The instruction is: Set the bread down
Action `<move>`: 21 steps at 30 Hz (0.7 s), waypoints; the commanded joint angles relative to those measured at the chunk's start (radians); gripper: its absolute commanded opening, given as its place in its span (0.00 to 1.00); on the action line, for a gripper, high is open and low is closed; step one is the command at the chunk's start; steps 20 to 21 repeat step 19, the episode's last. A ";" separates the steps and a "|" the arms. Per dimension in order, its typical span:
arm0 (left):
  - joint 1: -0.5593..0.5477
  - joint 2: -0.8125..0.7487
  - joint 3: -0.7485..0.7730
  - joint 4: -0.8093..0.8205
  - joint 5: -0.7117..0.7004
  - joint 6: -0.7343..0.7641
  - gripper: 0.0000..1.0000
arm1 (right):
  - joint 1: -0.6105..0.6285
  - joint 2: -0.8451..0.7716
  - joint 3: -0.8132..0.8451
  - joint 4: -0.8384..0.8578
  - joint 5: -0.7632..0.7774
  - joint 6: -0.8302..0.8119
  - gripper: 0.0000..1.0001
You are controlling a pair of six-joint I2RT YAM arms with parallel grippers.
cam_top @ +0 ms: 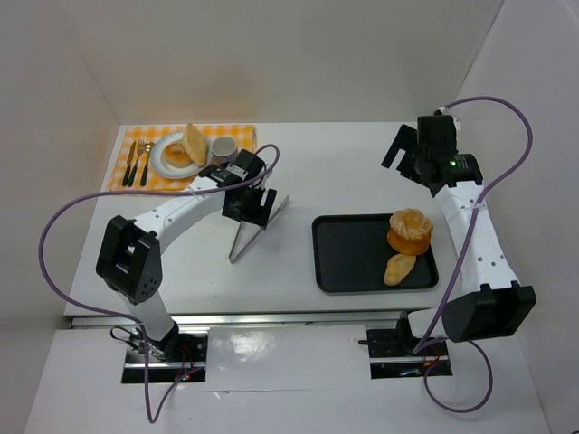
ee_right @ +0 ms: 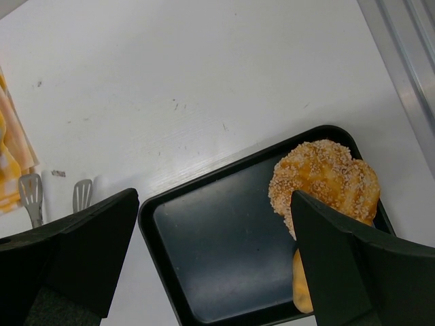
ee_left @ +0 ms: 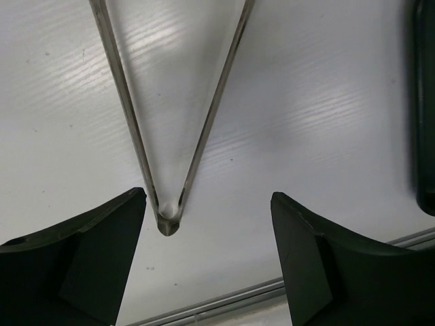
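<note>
The tongs (ee_left: 168, 219) are seen untouched between the spread left fingers (ee_left: 81, 248), hinge nearest, bread (cam_top: 410, 231) well to their right.

Robotics lab booth: plain white walls (cam_top: 298, 63), white table (cam_top: 344, 172), two cabled robot arms (cam_top: 181, 210).

no readable text, no readable labels, no numbers, no signs

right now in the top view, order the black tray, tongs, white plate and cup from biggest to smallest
1. black tray
2. tongs and white plate, too close to rank: the tongs are longer, the plate covers more area
3. cup, clearly smallest
</note>
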 commanded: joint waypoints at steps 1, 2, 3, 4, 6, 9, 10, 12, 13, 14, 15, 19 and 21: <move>-0.014 0.002 0.089 -0.049 0.018 0.025 0.87 | -0.002 -0.031 0.002 0.040 0.011 -0.021 1.00; -0.014 0.002 0.109 -0.061 0.018 0.014 0.87 | -0.002 -0.020 0.002 0.049 0.011 -0.021 1.00; -0.014 -0.007 0.154 -0.072 0.028 0.014 0.87 | -0.002 -0.020 0.002 0.049 0.011 -0.021 1.00; -0.014 -0.018 0.180 -0.092 0.028 0.014 0.87 | -0.002 -0.020 0.002 0.040 0.025 -0.021 1.00; -0.014 -0.033 0.255 -0.101 0.038 0.005 0.88 | -0.002 -0.011 0.002 0.040 0.025 -0.021 1.00; 0.006 -0.065 0.347 -0.113 0.060 -0.004 0.88 | -0.002 -0.011 -0.009 0.040 0.025 -0.021 1.00; 0.006 -0.066 0.367 -0.113 0.060 -0.005 0.88 | -0.002 -0.011 -0.009 0.051 0.025 -0.021 1.00; 0.040 -0.088 0.408 -0.123 0.084 -0.017 0.88 | -0.002 -0.020 -0.018 0.062 0.025 -0.021 1.00; 0.051 -0.099 0.419 -0.123 0.098 -0.017 0.88 | -0.002 -0.020 -0.029 0.062 0.025 -0.021 1.00; 0.063 -0.121 0.432 -0.123 0.113 -0.030 0.88 | -0.002 -0.020 -0.029 0.062 0.025 -0.021 1.00; 0.084 -0.136 0.432 -0.109 0.139 -0.040 0.88 | -0.002 -0.020 -0.029 0.062 0.036 -0.021 1.00; 0.138 -0.231 0.372 0.007 0.190 -0.066 0.88 | -0.002 0.003 -0.020 0.039 0.045 -0.021 1.00; 0.138 -0.231 0.372 0.007 0.190 -0.066 0.88 | -0.002 0.003 -0.020 0.039 0.045 -0.021 1.00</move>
